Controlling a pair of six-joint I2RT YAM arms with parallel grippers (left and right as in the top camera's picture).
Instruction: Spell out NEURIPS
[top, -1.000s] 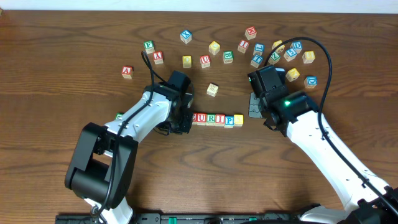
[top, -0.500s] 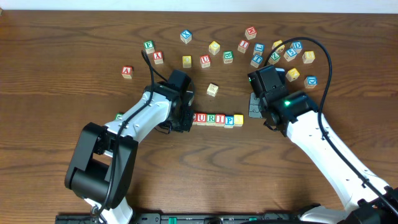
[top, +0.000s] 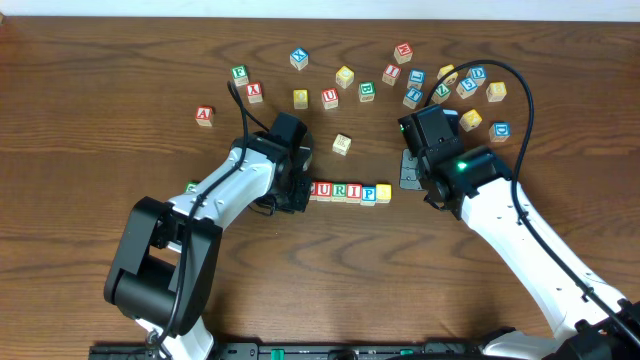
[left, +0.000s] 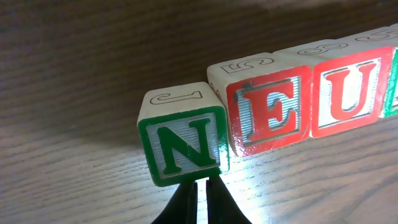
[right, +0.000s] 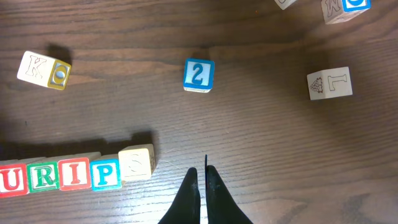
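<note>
A row of wooden cubes lies mid-table. In the left wrist view the green N (left: 183, 146) stands first, then the red E (left: 267, 118) and red U (left: 351, 93), all touching. The right wrist view shows the other end: U (right: 12, 179), green R (right: 43, 177), red I (right: 74, 175), blue P (right: 106, 174) and a pale cube with S (right: 137, 163), yellow-faced from overhead (top: 384, 190). My left gripper (left: 202, 186) is shut, its tips against the N cube's lower front edge; overhead it (top: 290, 190) covers N and E. My right gripper (right: 202, 174) is shut on nothing, just right of the S cube.
Several loose letter cubes are scattered along the back of the table, among them an A (top: 204, 116) and one nearer the row (top: 342, 144). A blue 2 cube (right: 199, 74), a K cube (right: 43, 68) and an L cube (right: 329, 84) lie beyond my right gripper.
</note>
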